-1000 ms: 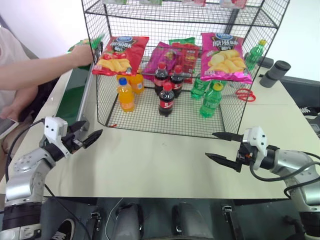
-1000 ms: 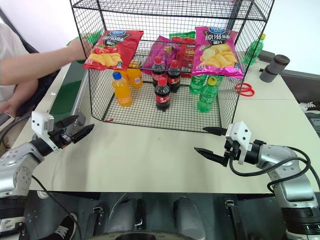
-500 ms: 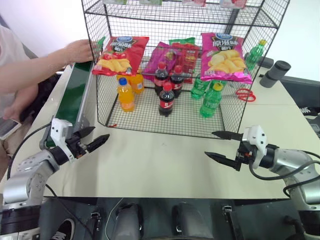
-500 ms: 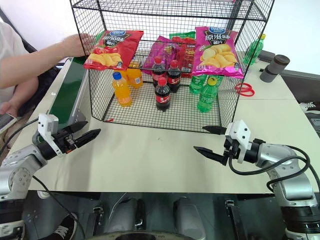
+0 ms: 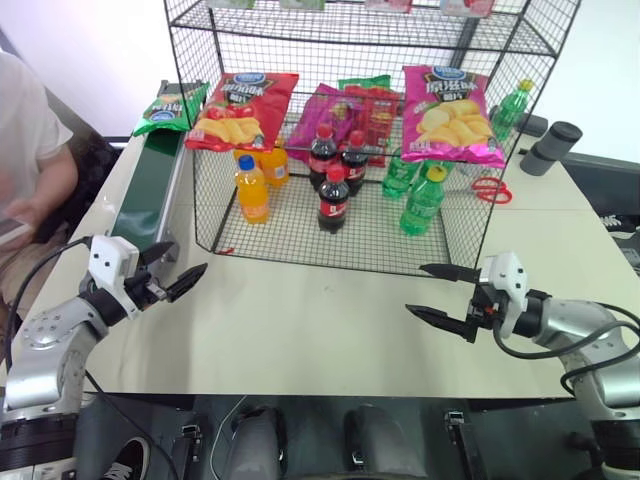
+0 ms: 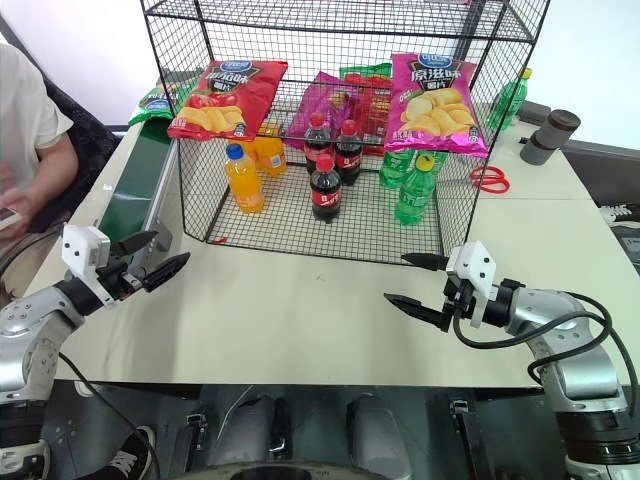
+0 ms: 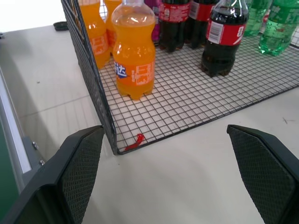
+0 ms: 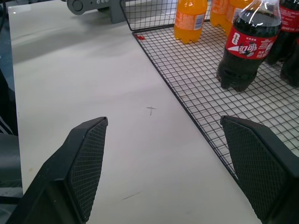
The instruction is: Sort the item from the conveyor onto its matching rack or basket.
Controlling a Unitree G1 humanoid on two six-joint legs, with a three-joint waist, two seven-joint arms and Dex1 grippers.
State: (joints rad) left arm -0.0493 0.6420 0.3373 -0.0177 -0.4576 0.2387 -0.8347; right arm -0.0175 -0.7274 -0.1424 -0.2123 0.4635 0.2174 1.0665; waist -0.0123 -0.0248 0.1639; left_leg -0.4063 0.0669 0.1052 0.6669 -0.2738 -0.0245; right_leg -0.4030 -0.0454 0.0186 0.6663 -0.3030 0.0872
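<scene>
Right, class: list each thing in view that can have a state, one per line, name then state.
Green crisp bag: lying on the conveyor, far end.
Left gripper: open, empty.
Right gripper: open, empty.
Red crisp bag: hanging on the rack.
Cola bottle: upright, capped.

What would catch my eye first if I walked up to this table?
The large black wire-grid shelf cage at the back of the table, with red and magenta crisp bags hanging in front and soda bottles inside. To its left, a shiny green crisp bag lies at the far end of the long dark green conveyor belt. Nearer, the left gripper and right gripper hover open over the table.
</scene>
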